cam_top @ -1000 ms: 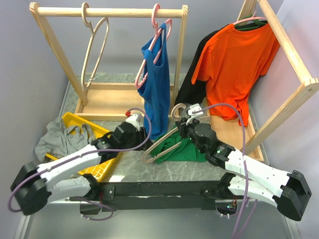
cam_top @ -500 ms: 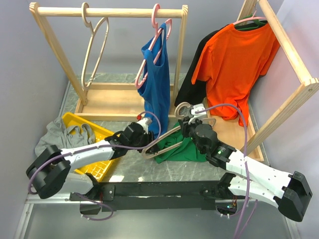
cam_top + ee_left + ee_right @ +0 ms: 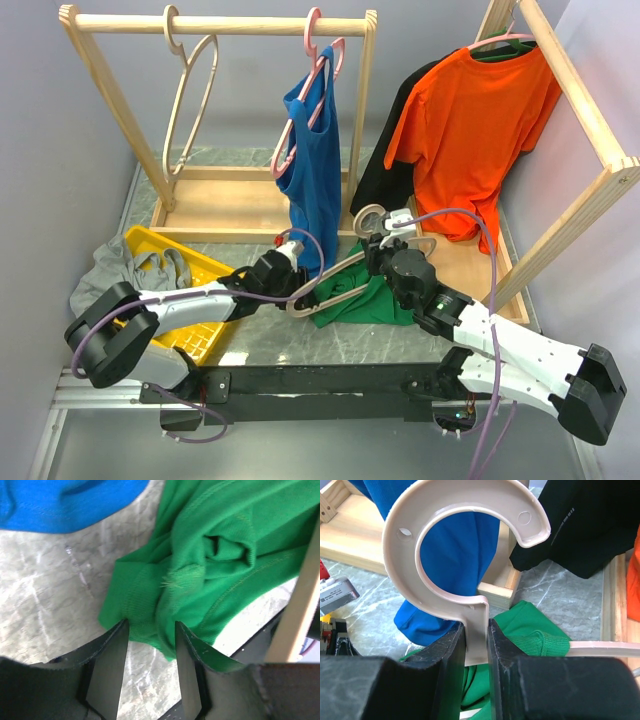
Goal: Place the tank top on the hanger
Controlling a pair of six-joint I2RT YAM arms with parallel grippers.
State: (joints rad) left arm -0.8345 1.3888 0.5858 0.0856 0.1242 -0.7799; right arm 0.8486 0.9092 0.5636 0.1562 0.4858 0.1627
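Tank top (image 3: 225, 565) crumpled by blue top (image 3: 60, 500), left tool (image 3: 151, 627) half-open astride it, right tool (image 3: 476, 630) clamping hanger (image 3: 399, 550)

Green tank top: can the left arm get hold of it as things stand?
Probably yes: the left pincer stands open astride the near edge of the tank top, with nothing between them.

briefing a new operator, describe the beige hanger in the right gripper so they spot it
Find the blue tank top on the wooden rack; look just right of its hem. The beige hanger there is clamped at its neck by the right gripper over the green tank top, the only hanger off a rail.
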